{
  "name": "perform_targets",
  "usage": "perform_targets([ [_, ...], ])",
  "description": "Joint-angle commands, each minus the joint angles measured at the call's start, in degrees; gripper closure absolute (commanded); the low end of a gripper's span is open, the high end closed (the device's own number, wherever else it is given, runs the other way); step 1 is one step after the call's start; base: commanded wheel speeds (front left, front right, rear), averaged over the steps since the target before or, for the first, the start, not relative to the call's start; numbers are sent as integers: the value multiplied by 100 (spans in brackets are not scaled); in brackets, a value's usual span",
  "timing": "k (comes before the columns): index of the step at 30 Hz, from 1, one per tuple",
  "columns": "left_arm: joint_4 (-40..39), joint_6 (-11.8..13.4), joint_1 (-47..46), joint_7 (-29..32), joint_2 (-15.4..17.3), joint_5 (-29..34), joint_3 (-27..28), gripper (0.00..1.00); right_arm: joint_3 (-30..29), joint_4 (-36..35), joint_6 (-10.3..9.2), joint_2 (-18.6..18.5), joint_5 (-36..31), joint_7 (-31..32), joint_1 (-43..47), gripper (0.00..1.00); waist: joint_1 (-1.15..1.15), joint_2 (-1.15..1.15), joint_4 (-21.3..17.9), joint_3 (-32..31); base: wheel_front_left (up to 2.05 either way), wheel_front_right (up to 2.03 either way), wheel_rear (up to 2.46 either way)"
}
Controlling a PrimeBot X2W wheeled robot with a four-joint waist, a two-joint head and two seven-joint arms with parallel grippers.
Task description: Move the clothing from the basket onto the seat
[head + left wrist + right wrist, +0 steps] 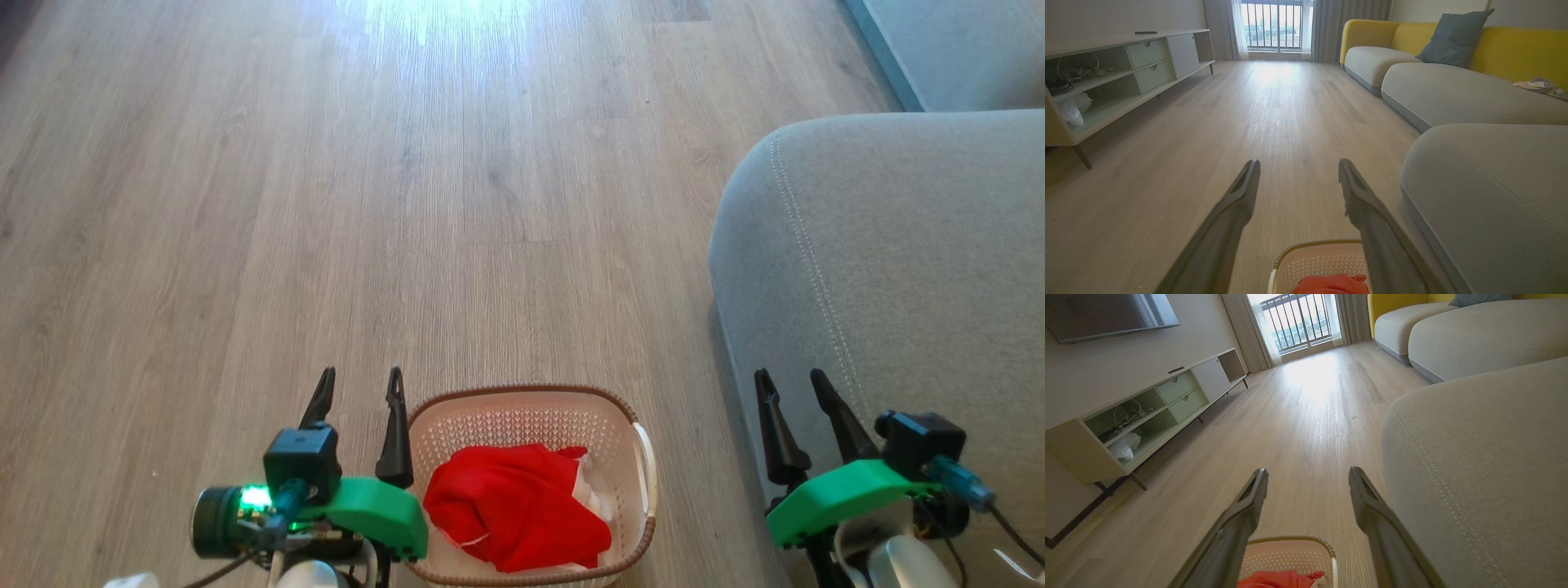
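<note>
The cream perforated basket with a brown rim stands on the wood floor at the bottom centre of the head view. Red clothing with white trim lies bunched inside it. The grey seat with its pale seam rises on the right. My left gripper hangs open just left of the basket, empty. Over the seat's front edge my right gripper is open and empty too. The left wrist view shows the open left gripper above the basket and clothing. The right wrist view has the open right gripper, basket and clothing.
A long pale TV cabinet lines the left wall. A yellow-backed sofa with a blue-grey cushion runs along the right, beyond the seat. Wood floor stretches ahead toward a curtained window.
</note>
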Motion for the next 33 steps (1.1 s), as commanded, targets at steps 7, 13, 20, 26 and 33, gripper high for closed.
perform_targets([
  [7, -181, -76, -171, -199, -122, 779, 247, 0, 236, -128, 3, 9, -588, -212, -416, 0, 0, 0, 2, -37, 0, 0, 0],
  [13, -244, -89, -127, -300, -188, 1262, 256, 0, 312, -87, 3, 10, -912, -313, -444, 0, 0, 0, -7, -43, 0, 0, 0],
  [20, -294, -106, -87, -380, -240, 1644, 253, 0, 383, -72, 3, 11, -1190, -394, -473, 0, 0, 0, -23, -34, 0, 0, 0],
  [26, -272, -221, -69, -380, -296, 1672, 320, 0, 401, -93, 3, 11, -1168, -394, -484, 0, 0, 0, -69, 59, 0, 0, 0],
  [33, 5, -459, -48, -380, -353, 1669, 313, 0, 379, -42, 3, 11, -1007, -394, -463, 0, 0, 0, -190, 355, 0, 0, 0],
])
